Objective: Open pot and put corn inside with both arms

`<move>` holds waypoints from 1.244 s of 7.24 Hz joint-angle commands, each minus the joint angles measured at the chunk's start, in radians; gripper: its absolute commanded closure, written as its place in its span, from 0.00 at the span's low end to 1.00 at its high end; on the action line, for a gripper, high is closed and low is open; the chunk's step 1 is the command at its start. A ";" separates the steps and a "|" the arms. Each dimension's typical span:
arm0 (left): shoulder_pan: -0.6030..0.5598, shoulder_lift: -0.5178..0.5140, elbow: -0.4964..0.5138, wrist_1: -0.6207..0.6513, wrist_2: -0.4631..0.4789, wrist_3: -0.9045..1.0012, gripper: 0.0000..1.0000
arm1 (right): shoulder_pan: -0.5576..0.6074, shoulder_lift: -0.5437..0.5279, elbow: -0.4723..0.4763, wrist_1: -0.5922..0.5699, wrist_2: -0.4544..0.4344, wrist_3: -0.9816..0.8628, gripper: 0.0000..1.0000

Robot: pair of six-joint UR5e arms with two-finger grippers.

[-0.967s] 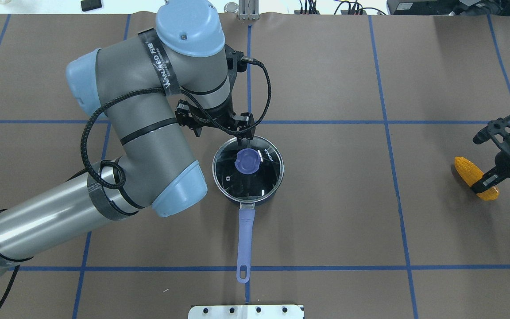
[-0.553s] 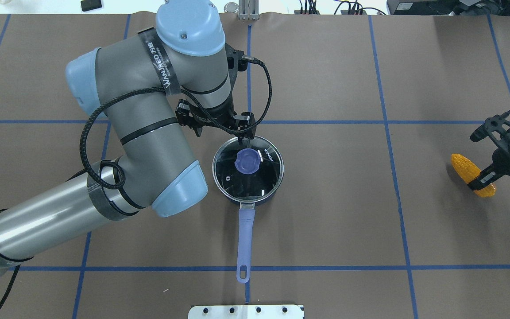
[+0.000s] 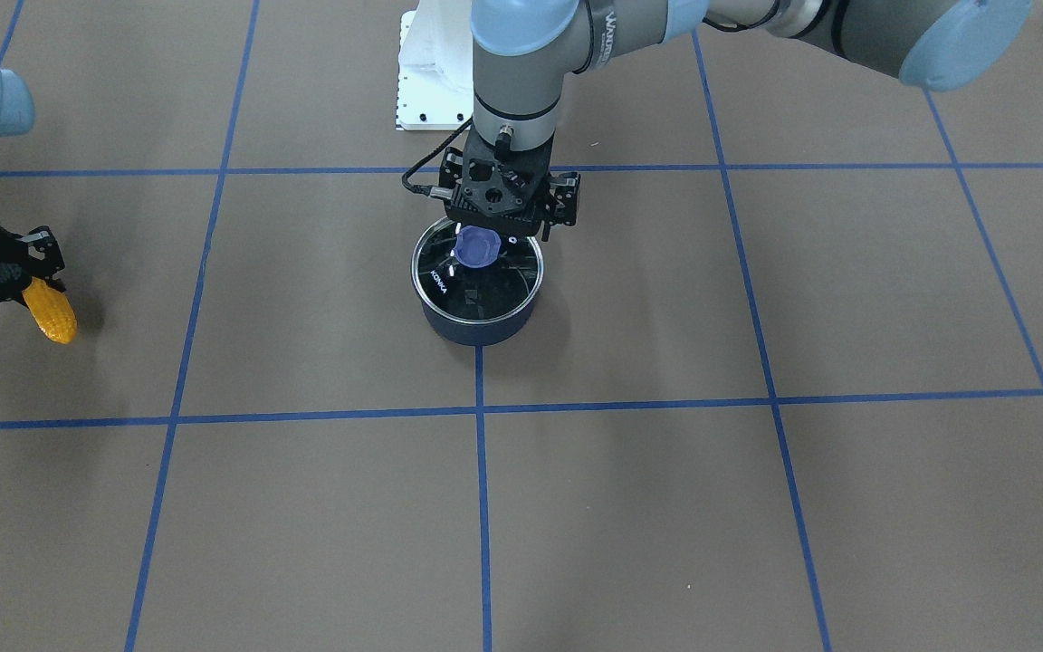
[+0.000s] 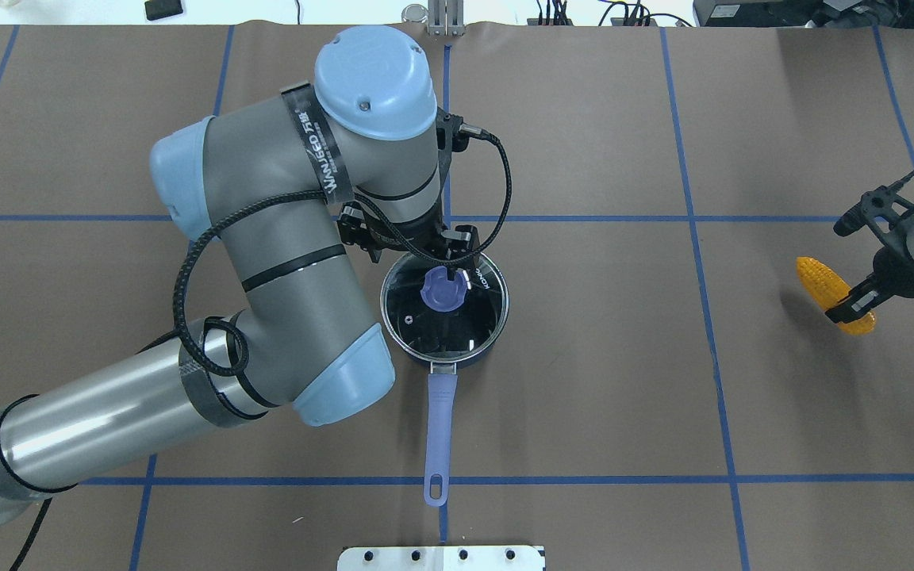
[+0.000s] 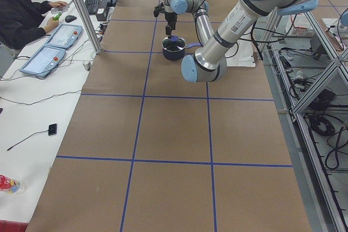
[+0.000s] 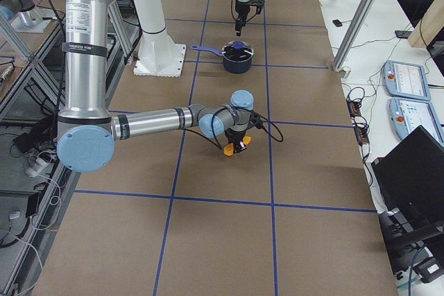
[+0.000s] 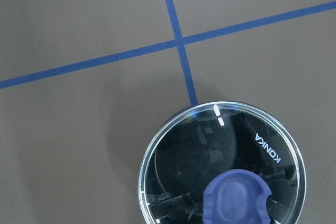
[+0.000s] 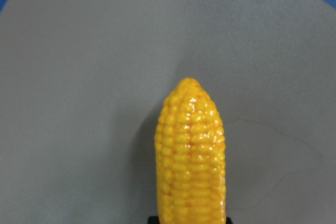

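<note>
The pot stands at the table's middle, its lavender handle pointing toward the robot. The glass lid with its blue knob sits on it. My left gripper hangs over the knob's far side, jaws apparently open, one finger overlapping the knob. The left wrist view shows the lid and knob but no fingers. My right gripper is shut on the corn at the far right, held just above the table. The corn stands in the lower middle of the right wrist view.
A white mounting plate lies at the near edge by the robot's base. Blue tape lines grid the brown table. In the exterior left view an operator sits beside control tablets off the table's far side.
My left arm has shifted right and toward the pot, so its gripper now overlaps the knob. My right gripper has carried the corn a little away from the robot and slightly up.
</note>
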 commanded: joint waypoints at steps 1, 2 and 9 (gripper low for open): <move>0.027 -0.038 0.055 -0.027 0.011 0.009 0.00 | 0.007 0.032 0.003 -0.006 0.007 0.001 0.64; 0.027 -0.051 0.119 -0.099 0.011 0.012 0.00 | 0.005 0.035 0.003 -0.006 0.005 0.001 0.64; 0.027 -0.025 0.175 -0.165 0.004 0.000 0.00 | 0.004 0.088 0.003 -0.072 -0.003 0.001 0.62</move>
